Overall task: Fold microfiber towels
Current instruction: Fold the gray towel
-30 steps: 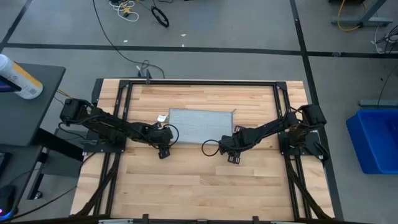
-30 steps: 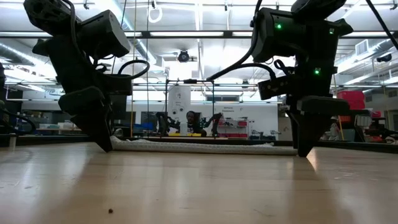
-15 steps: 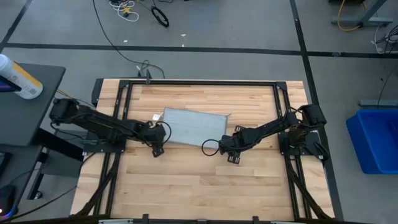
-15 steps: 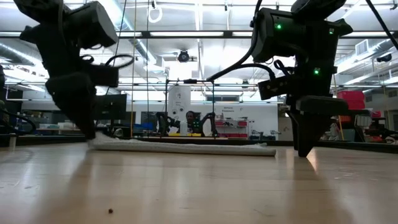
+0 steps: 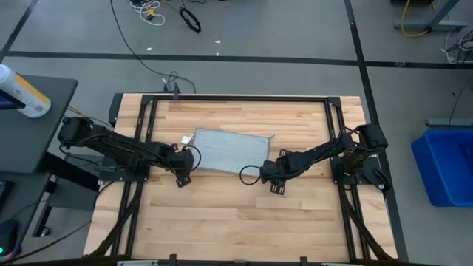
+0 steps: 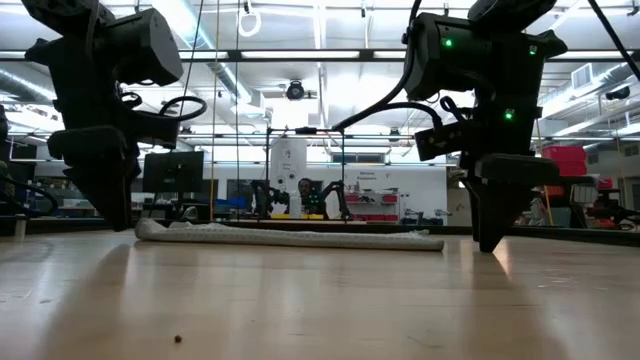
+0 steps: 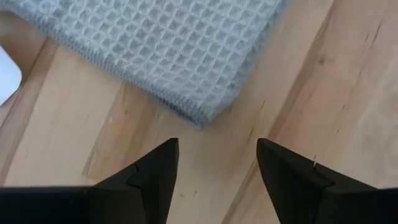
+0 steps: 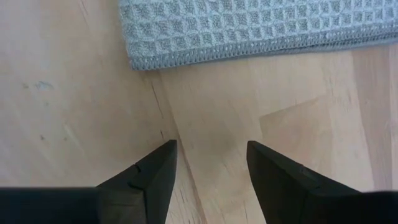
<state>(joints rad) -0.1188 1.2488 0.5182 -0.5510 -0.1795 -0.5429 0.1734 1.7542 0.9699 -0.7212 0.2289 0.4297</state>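
The light grey-blue towel (image 5: 229, 150) lies flat on the wooden table, a little askew, with its small white tag (image 5: 186, 139) at its far left corner. It shows as a low strip in the low view (image 6: 290, 237). My left gripper (image 5: 180, 178) is open and empty just off the towel's near left corner (image 7: 202, 112). My right gripper (image 5: 275, 186) is open and empty just off the towel's near right corner (image 8: 140, 59). Both point down, close to the tabletop (image 6: 112, 205) (image 6: 490, 230).
A dark metal frame (image 5: 236, 98) borders the table (image 5: 244, 222). Bare wood lies in front of the towel, toward the near edge. A blue bin (image 5: 447, 166) stands on the floor to the right, and a side table with a bottle (image 5: 22, 92) to the left.
My left gripper has gone toward the table's left edge. The towel has slid left with it and turned slightly, its left end moving most. The gripper now stands clear of the towel's corner. My right arm has kept still.
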